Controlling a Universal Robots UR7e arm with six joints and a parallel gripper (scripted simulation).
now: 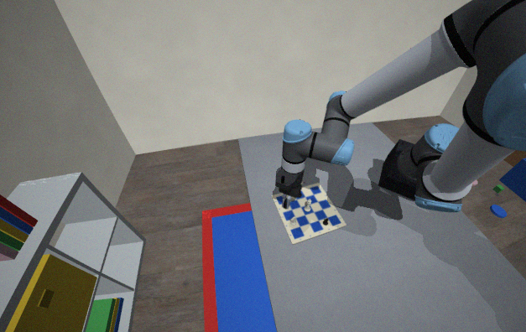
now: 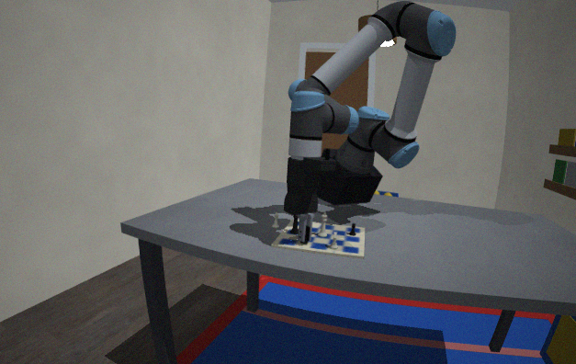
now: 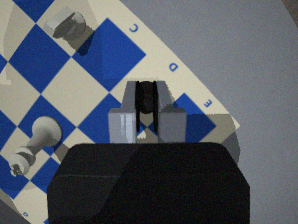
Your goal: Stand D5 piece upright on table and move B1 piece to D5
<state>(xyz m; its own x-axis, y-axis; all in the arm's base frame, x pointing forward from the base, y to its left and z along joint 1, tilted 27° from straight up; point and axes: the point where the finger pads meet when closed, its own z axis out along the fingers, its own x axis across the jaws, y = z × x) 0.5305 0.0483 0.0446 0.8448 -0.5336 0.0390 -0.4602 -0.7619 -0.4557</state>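
The gray two-finger end effector (image 1: 287,201) (image 2: 305,229) (image 3: 146,96), at the center of the wrist frame, pinches a black chess piece (image 2: 307,233) (image 3: 146,95) above the blue-and-cream chessboard (image 1: 294,241) (image 2: 361,254) (image 3: 156,47).

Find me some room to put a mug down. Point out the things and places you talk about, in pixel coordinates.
There's room on the grey table (image 1: 345,277) (image 2: 460,248) (image 3: 220,45), right of the blue-and-cream chessboard (image 1: 298,232) (image 2: 352,250) (image 3: 112,52) in the exterior view. It's crowded on the board, where the black gripper (image 1: 286,204) (image 2: 304,236) (image 3: 146,96) reaches down near the tall white piece (image 1: 308,206) (image 2: 324,226) (image 3: 46,131).
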